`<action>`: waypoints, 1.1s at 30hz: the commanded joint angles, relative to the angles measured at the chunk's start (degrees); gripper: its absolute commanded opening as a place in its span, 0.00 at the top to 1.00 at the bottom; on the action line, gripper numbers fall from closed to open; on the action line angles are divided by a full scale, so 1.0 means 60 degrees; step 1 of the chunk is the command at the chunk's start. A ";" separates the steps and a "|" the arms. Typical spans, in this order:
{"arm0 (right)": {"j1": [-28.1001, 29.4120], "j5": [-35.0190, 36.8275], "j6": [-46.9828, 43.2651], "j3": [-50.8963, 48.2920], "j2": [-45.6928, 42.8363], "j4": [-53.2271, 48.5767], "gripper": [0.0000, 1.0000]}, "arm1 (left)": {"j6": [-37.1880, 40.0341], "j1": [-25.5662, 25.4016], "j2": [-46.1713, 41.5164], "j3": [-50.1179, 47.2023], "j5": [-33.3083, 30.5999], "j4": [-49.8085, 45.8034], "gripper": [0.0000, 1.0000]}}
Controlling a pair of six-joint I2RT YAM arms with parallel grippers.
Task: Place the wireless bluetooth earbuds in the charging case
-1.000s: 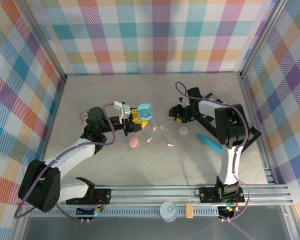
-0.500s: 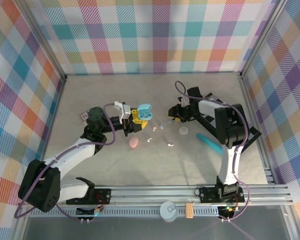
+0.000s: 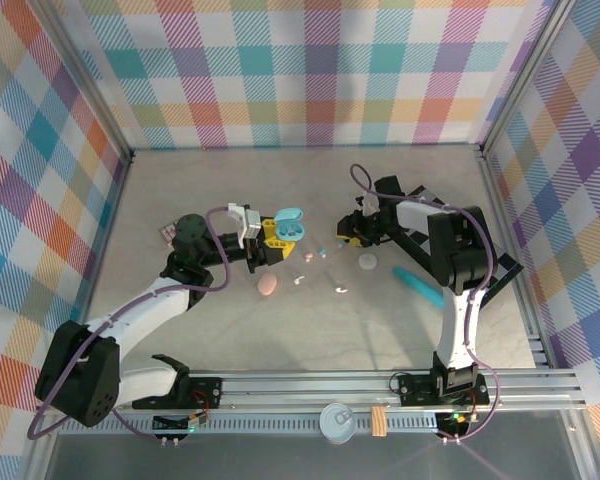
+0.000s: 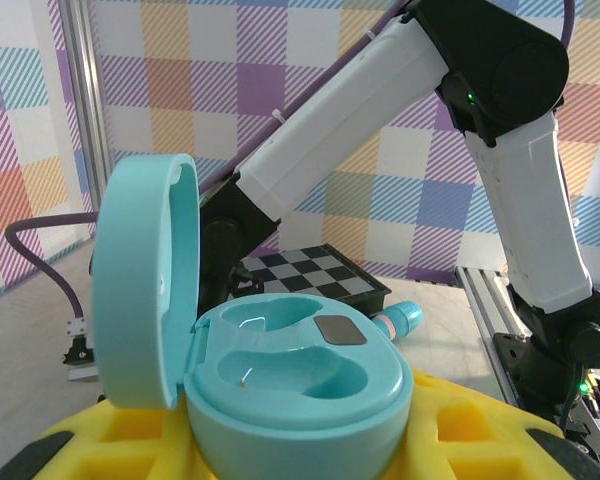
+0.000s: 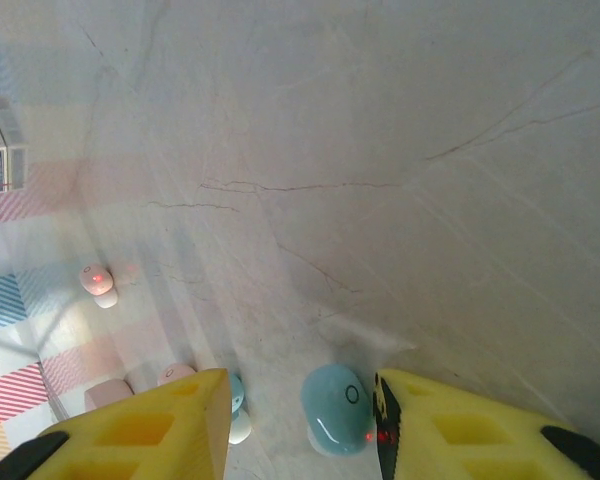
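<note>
Nothing is sitting yet in the teal case (image 4: 298, 378) that the left gripper (image 3: 268, 241) is clamping; the right gripper (image 5: 298, 405) is straddling, open, a teal earbud (image 5: 336, 408).

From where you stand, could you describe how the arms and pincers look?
The left arm and right arm have white links, black joints and a looping purple cable each. The left pincer and right pincer have blocky yellow fingers with square recesses. A green light shows on the right arm.
</note>
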 commanded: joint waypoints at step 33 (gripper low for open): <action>0.0302 -0.0904 -0.0501 0.0378 0.0366 -0.0490 0.69 | 0.0253 0.0098 -0.0258 0.0044 0.0312 -0.0114 0.68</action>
